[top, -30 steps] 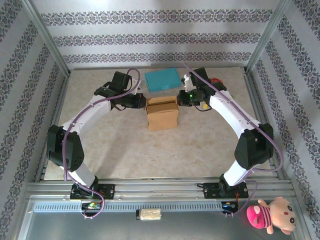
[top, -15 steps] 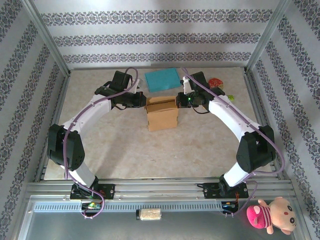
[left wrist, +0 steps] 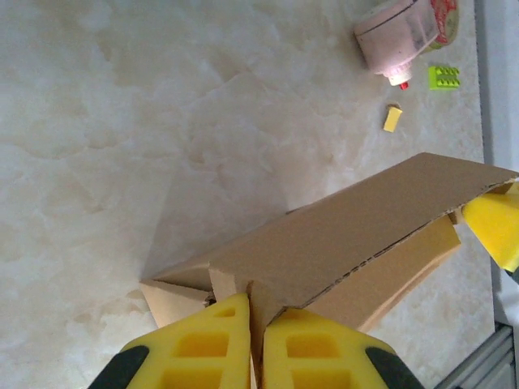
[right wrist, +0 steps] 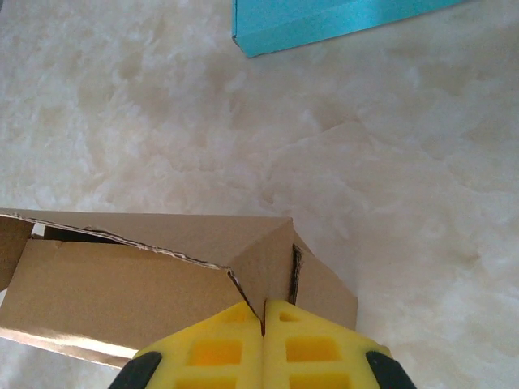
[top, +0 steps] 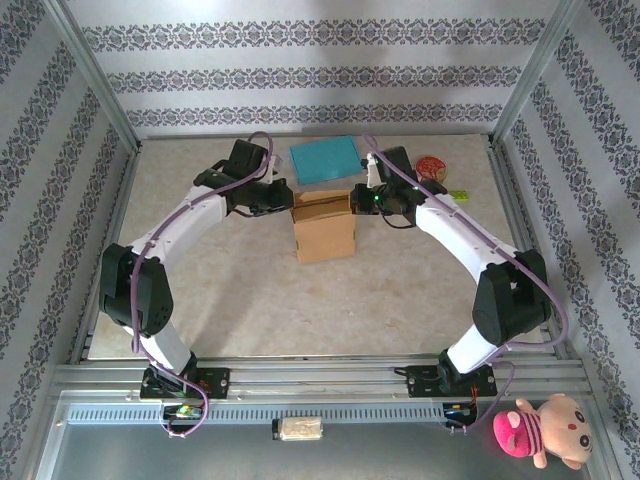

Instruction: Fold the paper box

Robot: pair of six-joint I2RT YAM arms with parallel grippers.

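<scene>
The brown paper box (top: 325,227) stands mid-table between the two arms. My left gripper (top: 282,203) is at the box's upper left corner. In the left wrist view its yellow fingers (left wrist: 211,344) are shut on a side flap of the paper box (left wrist: 349,243), with the lid flap slanting away above them. My right gripper (top: 360,200) is at the upper right corner. Its yellow pads (right wrist: 316,348) are shut on the opposite side flap of the paper box (right wrist: 162,275).
A flat teal box (top: 324,158) lies just behind the box. A pink-and-red item (top: 432,165) and small green and yellow bits (left wrist: 443,77) lie at the back right. A pink plush toy (top: 540,428) sits off the table at the front right.
Both grippers have hardly moved, with the box's flaps in them. The right arm's move uncovered the red item behind it. The box body stays put.
</scene>
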